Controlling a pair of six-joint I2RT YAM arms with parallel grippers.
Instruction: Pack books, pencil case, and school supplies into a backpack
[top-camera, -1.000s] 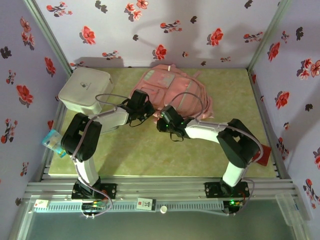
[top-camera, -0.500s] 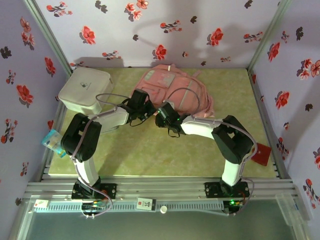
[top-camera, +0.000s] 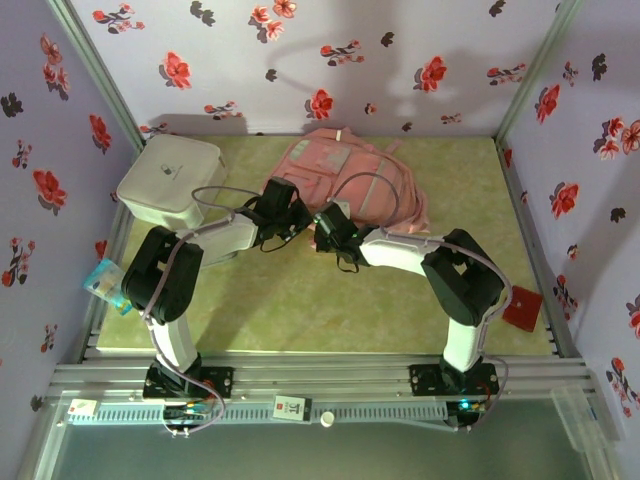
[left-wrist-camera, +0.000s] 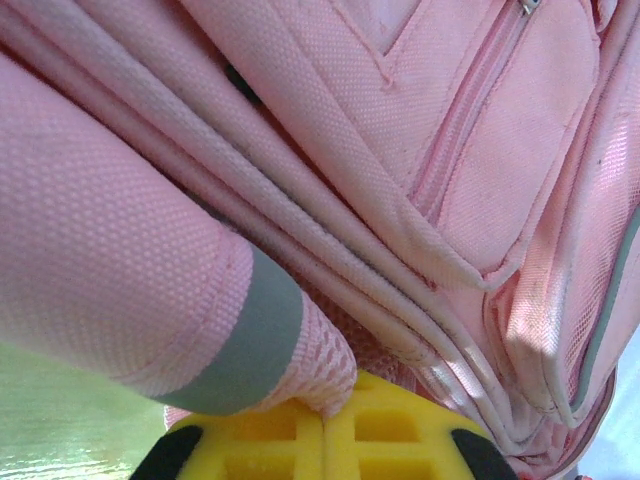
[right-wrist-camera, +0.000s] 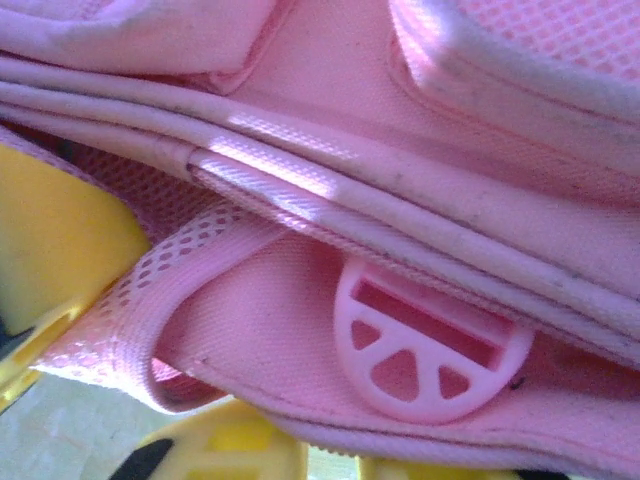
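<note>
My left end effector (left-wrist-camera: 325, 440) is closed. Its yellow pads meet on what looks like a corner of pink mesh next to a grey band (left-wrist-camera: 250, 340) on the backpack (top-camera: 350, 180). I judge this pinch is meant to hold or lift the near edge so the bag can be opened.

My right end effector (top-camera: 322, 222) is just beside the left one, pressed against the same near edge. A looped mesh strap (right-wrist-camera: 190, 270) runs from the left one's yellow fingers to just above a right fingertip, with a round pink plastic buckle (right-wrist-camera: 430, 350) just past it. The gap looks narrow, but I cannot tell whether anything is clamped there.

The backpack lies flat at the far middle of the green tabletop (top-camera: 300, 300), with its top near the back wall. A white rounded box (top-camera: 170, 180) sits close on its left, so there is little room to move on that side. The tabletop between the bag and my bases is bare and offers room to pull back. A small red item (top-camera: 520, 310) lies at the right edge and a pale blue one (top-camera: 105, 285) at the left rail.
</note>
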